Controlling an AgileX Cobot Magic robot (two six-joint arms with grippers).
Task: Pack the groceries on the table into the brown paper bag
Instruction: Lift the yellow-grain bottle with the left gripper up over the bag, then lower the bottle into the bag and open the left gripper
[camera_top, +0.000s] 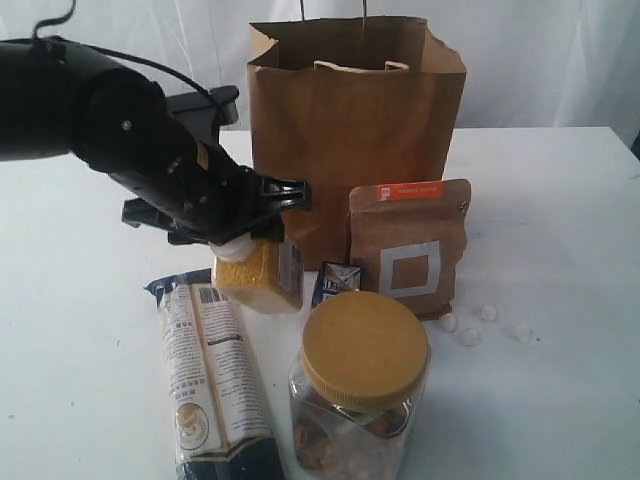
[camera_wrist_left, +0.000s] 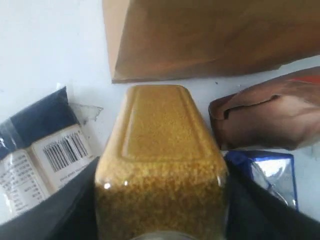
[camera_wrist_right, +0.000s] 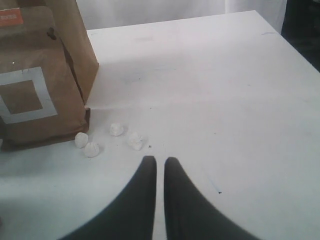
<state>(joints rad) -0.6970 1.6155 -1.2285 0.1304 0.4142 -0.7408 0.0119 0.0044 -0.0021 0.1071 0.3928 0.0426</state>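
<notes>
My left gripper (camera_top: 250, 225) reaches down from the left and is shut on the yellow-grain bottle (camera_top: 258, 275), at its white cap end. In the left wrist view the dark fingers (camera_wrist_left: 70, 200) press both sides of the bottle (camera_wrist_left: 160, 150). The brown paper bag (camera_top: 350, 130) stands open right behind it. A brown pouch with an orange label (camera_top: 410, 245) leans beside the bag, with a small blue-white carton (camera_top: 335, 280) in front. The yellow-lidded jar (camera_top: 360, 385) and the long cream-black packet (camera_top: 215, 385) are nearest the camera. My right gripper (camera_wrist_right: 160, 160) hovers shut over the bare table (camera_wrist_right: 225, 100), holding nothing.
Several small white lumps (camera_top: 485, 325) lie on the table (camera_top: 560, 220) right of the pouch, just ahead of the right gripper's tips. The packet (camera_wrist_left: 40, 150) and carton (camera_wrist_left: 270, 172) lie close on either side of the held bottle. A white curtain hangs behind.
</notes>
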